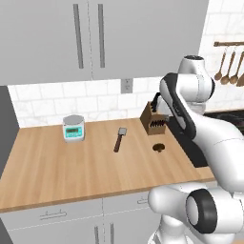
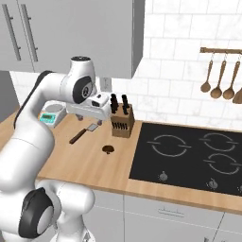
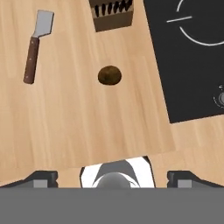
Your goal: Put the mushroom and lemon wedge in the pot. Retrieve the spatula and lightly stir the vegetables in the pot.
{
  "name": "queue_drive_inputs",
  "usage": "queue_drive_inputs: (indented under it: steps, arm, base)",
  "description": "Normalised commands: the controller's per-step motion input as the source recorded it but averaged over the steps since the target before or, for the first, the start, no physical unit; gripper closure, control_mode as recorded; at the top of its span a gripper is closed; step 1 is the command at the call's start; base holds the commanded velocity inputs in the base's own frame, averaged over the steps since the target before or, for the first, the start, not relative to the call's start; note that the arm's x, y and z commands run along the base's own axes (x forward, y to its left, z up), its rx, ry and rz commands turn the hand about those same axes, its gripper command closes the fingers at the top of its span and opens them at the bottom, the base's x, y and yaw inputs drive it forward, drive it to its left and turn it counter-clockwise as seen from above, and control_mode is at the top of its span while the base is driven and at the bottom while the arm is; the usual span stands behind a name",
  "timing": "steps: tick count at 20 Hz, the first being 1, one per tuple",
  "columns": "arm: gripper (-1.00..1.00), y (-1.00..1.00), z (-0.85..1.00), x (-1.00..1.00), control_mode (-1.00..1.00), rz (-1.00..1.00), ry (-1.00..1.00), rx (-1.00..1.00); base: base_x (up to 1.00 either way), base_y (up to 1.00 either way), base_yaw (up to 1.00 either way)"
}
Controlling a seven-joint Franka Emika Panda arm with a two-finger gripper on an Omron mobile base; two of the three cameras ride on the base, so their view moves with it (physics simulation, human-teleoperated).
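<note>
The mushroom (image 3: pixel 109 75) lies on the bench (image 3: pixel 87 131) near its hob-side edge, before the knife block (image 3: pixel 111 15). The pincer (image 3: pixel 112 177) hangs above, jaws wide and empty. Likely light, soft and rounded; best pinched gently across the cap.

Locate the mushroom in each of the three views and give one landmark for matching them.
Left base view: mushroom, right of centre, on the counter.
Right base view, left of centre, near the hob's edge.
Hand view, upper middle.
Shared landmark: the knife block, just behind it.
</note>
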Motion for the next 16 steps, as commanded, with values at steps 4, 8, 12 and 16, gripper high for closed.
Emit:
queue_drive_inputs:
  steps: [4, 8, 12, 16]
  arm:
    - [-1.00, -0.33, -0.94, 0.02, -1.00, -0.04, 0.01, 0.09]
    - [-1.00, -0.02, -0.97, 0.22, -1.00, -0.10, 0.01, 0.05]
    - [-1.00, 0.00, -0.91, 0.52, -1.00, -0.12, 0.00, -0.05]
    - [-1.00, 0.00, -0.24, 0.39, -1.00, -0.03, 0.09, -0.07]
  base:
    - [0.00, 0.00, 0.00]
    - [0.00, 0.00, 0.00]
    - [0.00, 0.00, 0.00]
    - [0.00, 0.00, 0.00]
